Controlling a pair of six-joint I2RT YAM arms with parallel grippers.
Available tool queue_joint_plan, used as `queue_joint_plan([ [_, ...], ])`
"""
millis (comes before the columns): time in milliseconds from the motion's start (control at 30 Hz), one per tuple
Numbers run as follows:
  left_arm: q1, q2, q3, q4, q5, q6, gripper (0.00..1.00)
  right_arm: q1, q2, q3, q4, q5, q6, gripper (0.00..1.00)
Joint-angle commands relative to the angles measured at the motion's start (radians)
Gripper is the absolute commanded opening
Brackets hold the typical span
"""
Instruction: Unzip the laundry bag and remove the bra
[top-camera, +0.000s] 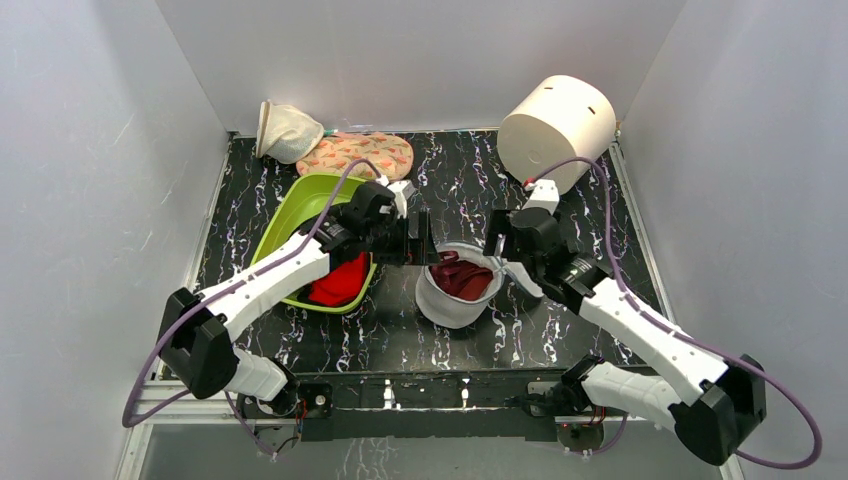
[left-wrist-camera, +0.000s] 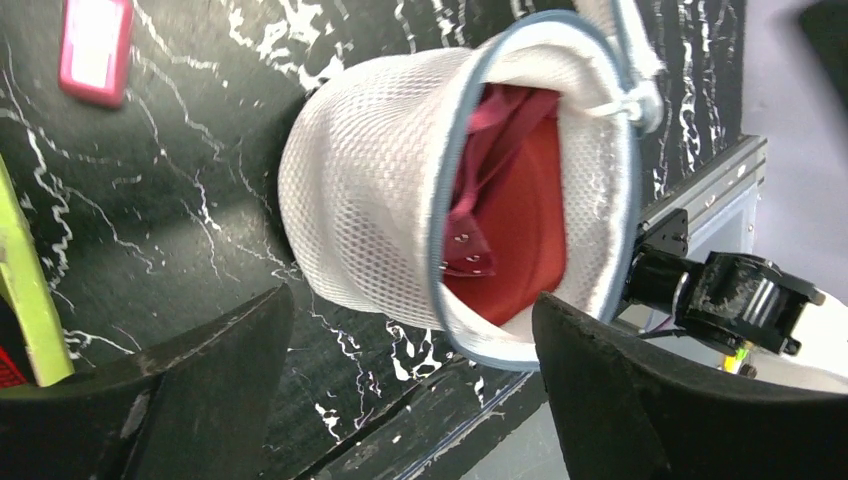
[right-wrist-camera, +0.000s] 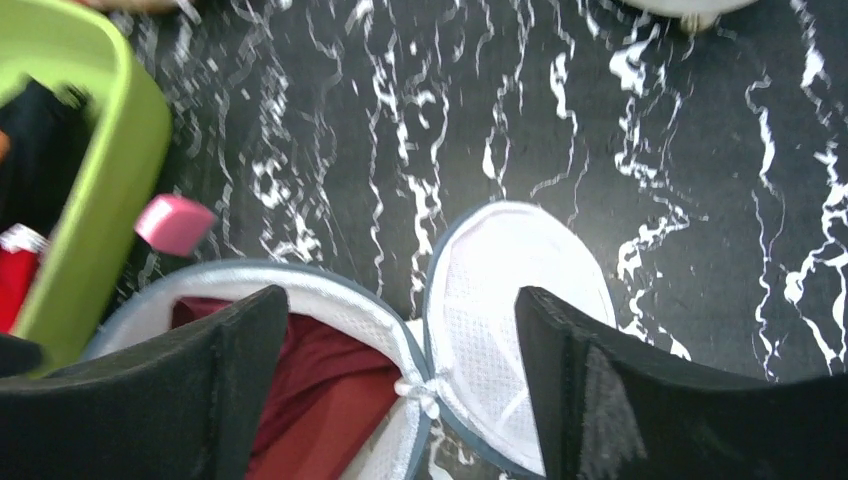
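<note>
White mesh laundry bag (top-camera: 455, 300) lies between the claws, seemingly fully unzipped, red bra (top-camera: 462, 275) inside. Left claw (top-camera: 424, 243) and right claw (top-camera: 500, 262) both gape wide, empty. Removal next: one must dip in and pinch fabric.

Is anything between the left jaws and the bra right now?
Nothing visible. The laundry bag is unzipped, its lid flap lies folded aside, and the bra sits exposed in the mouth, facing the open left jaws.
</note>
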Motion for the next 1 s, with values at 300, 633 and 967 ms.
queue_joint_plan([
  [300, -0.126, 0.094, 0.263, -0.06, 0.018, 0.222, 0.9, -0.014, 0.07, -0.085, -0.003, -0.056, 0.002, 0.74],
  [633, -0.214, 0.232, 0.361, -0.076, -0.026, 0.257, 0.8, -0.033, 0.066, -0.234, 0.214, -0.196, -0.029, 0.62],
  [967, -0.224, 0.249, 0.304, -0.038, -0.052, 0.221, 0.62, -0.034, -0.024, -0.321, 0.371, -0.309, -0.05, 0.15],
])
